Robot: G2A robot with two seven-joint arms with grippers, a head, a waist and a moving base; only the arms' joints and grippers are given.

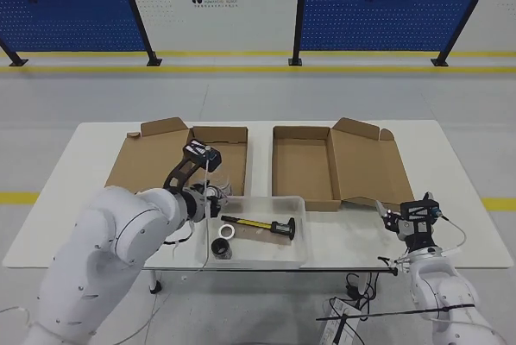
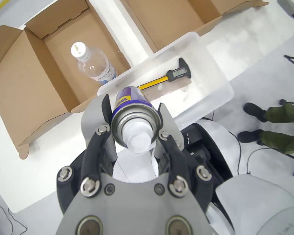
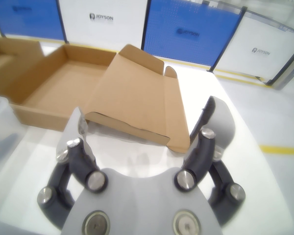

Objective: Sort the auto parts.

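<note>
My left gripper (image 2: pixel 133 105) is shut on a purple spray can (image 2: pixel 134 118) with a white cap, held upright above the far left corner of the clear plastic bin (image 2: pixel 218 79). In the top view this gripper (image 1: pixel 213 200) hangs between the bin (image 1: pixel 303 231) and the left cardboard box (image 1: pixel 146 164). A clear bottle (image 2: pixel 93 64) stands in that box (image 2: pixel 19 74). A black and yellow caliper (image 2: pixel 172 75) lies in the bin, also seen as the caliper (image 1: pixel 260 225) beside a white tape roll (image 1: pixel 228 231) and a black cylinder (image 1: pixel 220 248). My right gripper (image 3: pixel 144 108) is open and holds nothing, over the table's right front (image 1: pixel 402 213).
The right cardboard box (image 1: pixel 303 168) stands open with its lid (image 3: pixel 142 99) flat on the table. Bare tabletop (image 1: pixel 465 224) lies around my right gripper, close to the table's front right edge. Blue and white barrier panels (image 3: pixel 188 37) stand beyond the table.
</note>
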